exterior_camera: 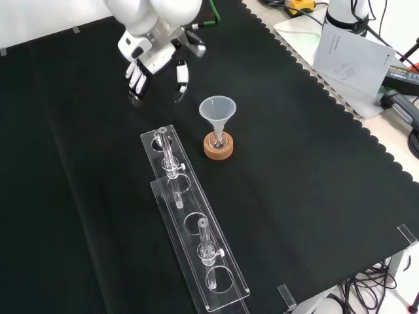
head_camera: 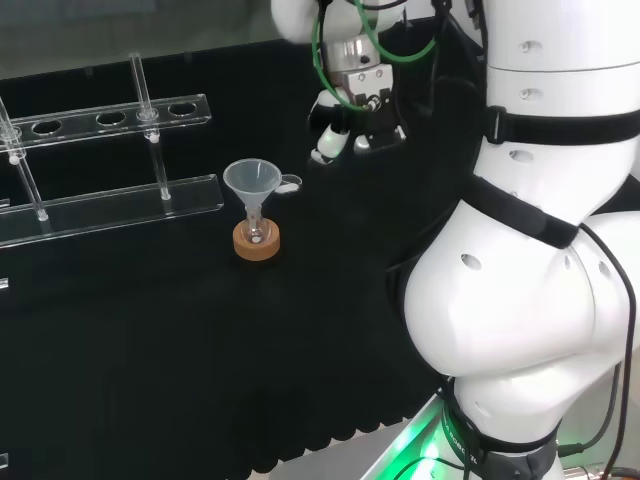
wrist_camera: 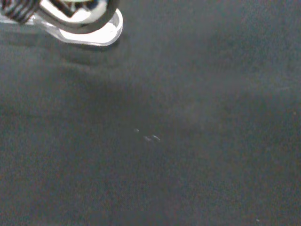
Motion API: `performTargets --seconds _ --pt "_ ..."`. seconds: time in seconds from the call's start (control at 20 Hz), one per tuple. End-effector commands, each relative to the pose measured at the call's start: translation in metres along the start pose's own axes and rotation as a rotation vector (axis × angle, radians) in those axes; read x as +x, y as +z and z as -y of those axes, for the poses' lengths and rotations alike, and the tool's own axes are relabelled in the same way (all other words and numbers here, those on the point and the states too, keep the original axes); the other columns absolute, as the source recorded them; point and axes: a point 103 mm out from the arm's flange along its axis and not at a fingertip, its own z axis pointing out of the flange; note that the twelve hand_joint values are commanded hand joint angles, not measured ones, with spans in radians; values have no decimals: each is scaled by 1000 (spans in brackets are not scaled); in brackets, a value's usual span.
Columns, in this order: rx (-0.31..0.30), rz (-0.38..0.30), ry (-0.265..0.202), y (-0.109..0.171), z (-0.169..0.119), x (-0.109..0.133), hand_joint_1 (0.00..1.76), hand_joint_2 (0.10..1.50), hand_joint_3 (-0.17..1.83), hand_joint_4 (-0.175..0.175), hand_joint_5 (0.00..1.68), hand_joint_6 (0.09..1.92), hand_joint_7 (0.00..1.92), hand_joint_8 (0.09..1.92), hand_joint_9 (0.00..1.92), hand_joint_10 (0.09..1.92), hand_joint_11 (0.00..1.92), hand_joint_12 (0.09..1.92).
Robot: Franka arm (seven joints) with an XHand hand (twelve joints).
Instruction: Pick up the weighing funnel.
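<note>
The weighing funnel (head_camera: 290,183) lay on the black cloth of the counter (head_camera: 150,380). In the head view it was just beside the big funnel (head_camera: 252,183), to the right of that funnel's rim and a touch farther off. The funnel stood mouth up with its stem in a small flask on a cork ring (head_camera: 256,242).

The robot hand (head_camera: 345,130) hung above the cloth, farther to the right of the funnel, so the weighing funnel lay between the funnel and the robot hand. Its fingers (exterior_camera: 136,78) pointed down and stood apart from the thumb, with nothing between them.

The wrist view showed the rounded clear end of the scoop flat on the cloth, close by a blurred part of the robot hand. The rest of the piece ran on beneath that blur, which suggested its long axis pointed in under the palm (the stem end could not be made out).

By my judgement the grasp had not yet begun. The coming move called for a descent with a short shift toward the funnel. The tight spot was the funnel side, where a finger could catch the big cone.
</note>
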Motion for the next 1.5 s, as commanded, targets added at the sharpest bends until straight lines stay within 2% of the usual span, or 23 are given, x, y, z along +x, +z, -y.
performTargets --seconds 0.05,0.3,0.5,0.95,1.35,1.5 --pt "13 42 -12 13 -23 20 831 636 570 -39 588 87 314 701 578 612 327 1353" --pt "17 75 -9 21 -31 28 833 635 565 -38 600 87 316 701 581 608 332 1350" --pt "19 95 25 29 -37 33 844 631 561 -35 617 87 319 701 584 606 334 1347" --pt "5 136 14 39 -41 43 840 626 554 -33 649 111 351 708 612 606 353 1339" --pt "-12 120 6 41 -44 44 839 628 548 -31 684 144 369 709 630 599 367 1331" --pt "-15 115 6 42 -45 43 839 634 534 -31 630 295 377 699 648 570 373 1325"
